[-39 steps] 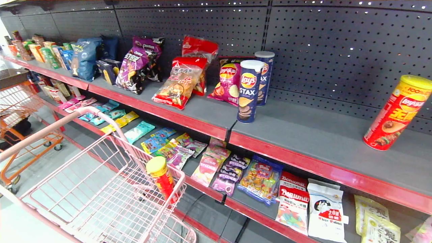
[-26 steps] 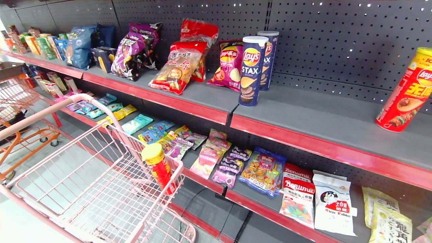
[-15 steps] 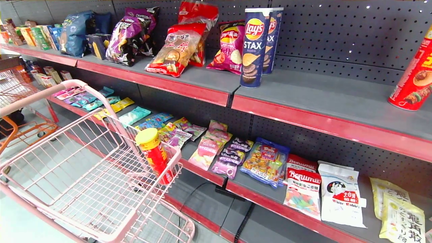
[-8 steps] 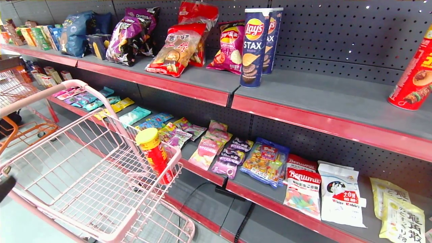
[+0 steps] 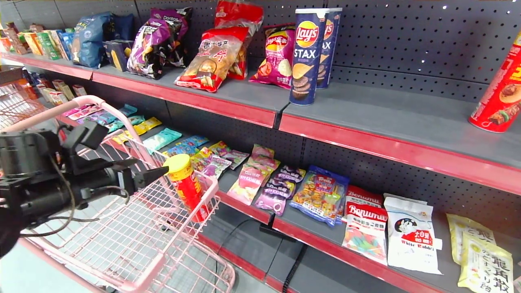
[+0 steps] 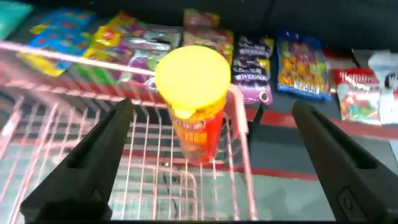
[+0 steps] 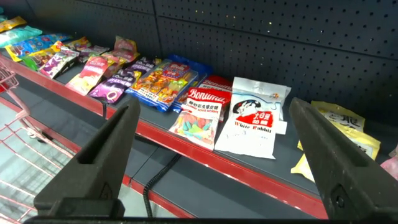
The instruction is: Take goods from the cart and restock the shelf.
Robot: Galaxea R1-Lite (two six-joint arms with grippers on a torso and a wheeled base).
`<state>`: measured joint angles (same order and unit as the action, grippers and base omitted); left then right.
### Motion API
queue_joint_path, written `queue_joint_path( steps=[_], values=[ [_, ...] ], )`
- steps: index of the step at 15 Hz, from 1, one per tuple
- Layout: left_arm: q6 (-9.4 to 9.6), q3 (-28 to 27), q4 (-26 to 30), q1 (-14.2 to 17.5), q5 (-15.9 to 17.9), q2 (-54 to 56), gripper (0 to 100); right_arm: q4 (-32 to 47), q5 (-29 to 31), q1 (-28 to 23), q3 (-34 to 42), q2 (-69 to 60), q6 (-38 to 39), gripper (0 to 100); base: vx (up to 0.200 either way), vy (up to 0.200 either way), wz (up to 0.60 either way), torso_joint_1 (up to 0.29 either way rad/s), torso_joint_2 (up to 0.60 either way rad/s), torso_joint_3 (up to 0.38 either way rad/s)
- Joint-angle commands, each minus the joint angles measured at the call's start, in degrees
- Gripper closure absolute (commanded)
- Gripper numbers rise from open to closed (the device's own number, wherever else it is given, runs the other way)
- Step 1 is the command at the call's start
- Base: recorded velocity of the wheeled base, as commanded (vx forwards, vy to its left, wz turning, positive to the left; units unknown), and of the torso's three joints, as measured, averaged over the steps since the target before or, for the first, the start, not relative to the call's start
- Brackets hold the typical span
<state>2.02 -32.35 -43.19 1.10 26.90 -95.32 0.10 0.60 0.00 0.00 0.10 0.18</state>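
A red chip can with a yellow lid [image 5: 185, 185] [image 6: 196, 106] stands upright in the near corner of the pink wire cart [image 5: 87, 100], against the rim on the shelf side. My left gripper [image 5: 151, 166] [image 6: 212, 107] hovers over the cart just left of the can's lid, open, its fingers stopping just short of the can without touching it. A matching red can [image 5: 498, 97] stands on the upper shelf [image 5: 386, 150] at the far right. My right gripper [image 7: 214, 112] is open and holds nothing, low in front of the lower shelf's candy bags.
Two blue chip cans [image 5: 307, 57] and several chip bags [image 5: 211, 57] stand on the upper shelf; bare grey shelf lies between the blue cans and the red one. Candy bags [image 5: 317, 199] cover the lower shelf. An orange cart [image 5: 16, 106] stands far left.
The head camera tilted down, then held. My left arm has come in from the left, and its open gripper is now beside the can in the cart.
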Motion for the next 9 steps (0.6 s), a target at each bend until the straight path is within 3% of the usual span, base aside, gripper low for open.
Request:
queue_joint_path(
  steps=[1, 4, 9],
  values=[
    [3.25, -1.2, -11.4, -1.1, 5.6, -20.3, 0, 0.0, 0.0, 0.0, 0.0, 0.0, 0.0, 0, 0.0, 0.0, 0.0, 0.0, 0.0, 0.0],
    [2.11, -2.7, -11.7, -3.9, 6.6, -22.5, 0, 0.0, 0.0, 0.0, 0.0, 0.0, 0.0, 0, 0.0, 0.0, 0.0, 0.0, 0.0, 0.0],
    [2.02, -8.8, -11.8, -3.9, 7.4, -26.1, 0, 0.0, 0.0, 0.0, 0.0, 0.0, 0.0, 0, 0.0, 0.0, 0.0, 0.0, 0.0, 0.0]
  ],
)
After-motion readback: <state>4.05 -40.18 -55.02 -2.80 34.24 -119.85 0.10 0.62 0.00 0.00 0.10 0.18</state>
